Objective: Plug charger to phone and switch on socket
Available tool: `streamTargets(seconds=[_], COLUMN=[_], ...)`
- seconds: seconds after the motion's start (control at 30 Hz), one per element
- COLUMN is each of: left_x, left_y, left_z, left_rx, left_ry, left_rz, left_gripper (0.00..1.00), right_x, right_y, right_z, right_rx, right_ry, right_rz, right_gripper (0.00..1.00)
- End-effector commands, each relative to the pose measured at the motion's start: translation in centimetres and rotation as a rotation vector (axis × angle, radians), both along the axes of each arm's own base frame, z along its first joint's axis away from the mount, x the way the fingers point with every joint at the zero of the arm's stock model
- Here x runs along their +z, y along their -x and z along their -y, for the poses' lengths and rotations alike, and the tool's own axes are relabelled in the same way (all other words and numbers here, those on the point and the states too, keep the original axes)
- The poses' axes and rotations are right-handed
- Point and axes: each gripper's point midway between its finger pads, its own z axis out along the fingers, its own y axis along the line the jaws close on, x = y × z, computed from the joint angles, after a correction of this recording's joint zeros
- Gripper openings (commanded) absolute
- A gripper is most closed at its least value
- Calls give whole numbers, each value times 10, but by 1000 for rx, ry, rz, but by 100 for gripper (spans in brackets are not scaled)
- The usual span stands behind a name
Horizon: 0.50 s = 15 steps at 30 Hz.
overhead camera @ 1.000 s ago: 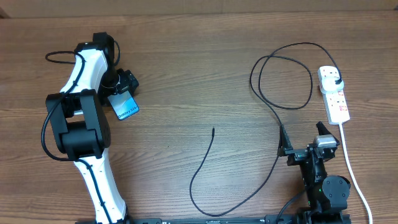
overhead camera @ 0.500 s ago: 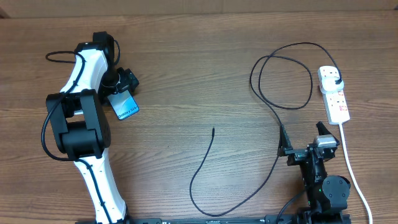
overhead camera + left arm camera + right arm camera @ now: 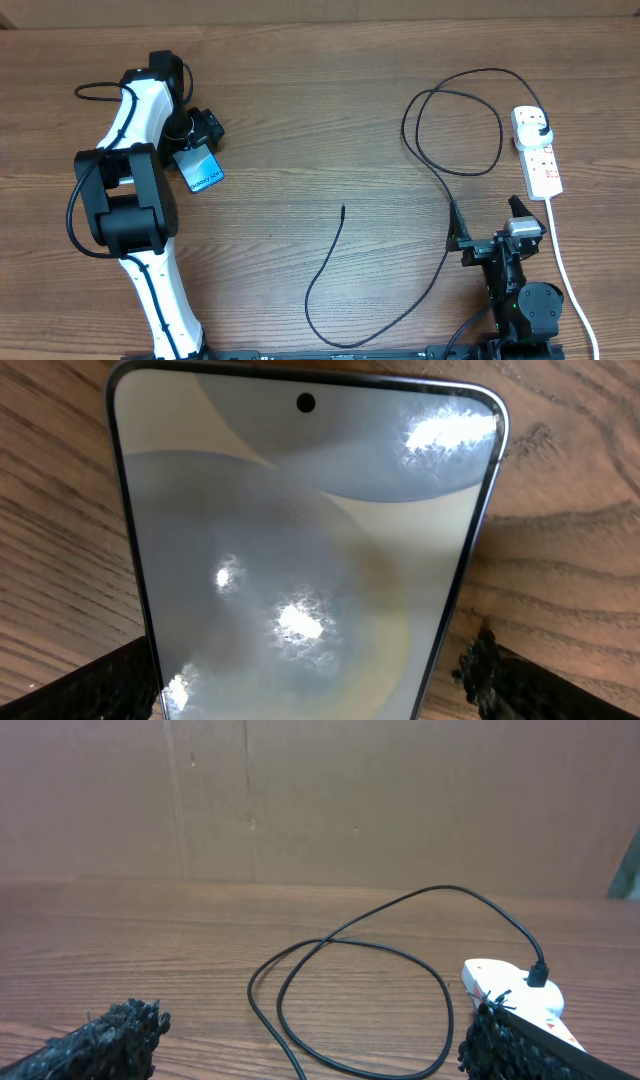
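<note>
Looking down the left wrist camera, I see the left gripper (image 3: 310,682) with its jaws spread wide, one finger on either side of the phone (image 3: 300,540), gripping nothing. The phone lies flat and screen up on the table (image 3: 570,570), at the far left in the overhead view. I judge it slim, stiff and slick, with glass on top. I would pinch it gently across the two long edges, never on the screen. On flat wood the fingers have little to get under, so it may slide rather than lift.

The right gripper (image 3: 315,1045) is likewise wide open and empty, raised at the near right, facing the loop of the charger (image 3: 330,250). Its plug (image 3: 540,128) sits in the socket (image 3: 543,168) at the far right. The free tip (image 3: 343,208) lies mid-table, well apart from the phone and from both grippers. I take the cable to be thin, light and floppy, so I would hold it right behind the tip, where it is stiff enough to aim. Held further back, the end will droop. I cannot make out the phone's port. The socket looks light enough to skid when pressed.
</note>
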Motion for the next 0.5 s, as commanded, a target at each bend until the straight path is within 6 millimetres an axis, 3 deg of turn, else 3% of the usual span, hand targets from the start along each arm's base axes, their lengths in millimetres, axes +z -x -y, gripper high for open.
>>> streamTargets(seconds=[0.0, 0.47], left_x=[-16, -16], left_y=[4, 3], left_z=[5, 7], left_rx=[-11, -12], left_ry=[23, 33], left_rz=[-35, -31], left_gripper=[100, 99], right_x=[-1, -1], right_y=[0, 0], right_z=[1, 1], right_rx=[-8, -8], right_ry=[4, 4], right_rz=[6, 6], right_gripper=[100, 100])
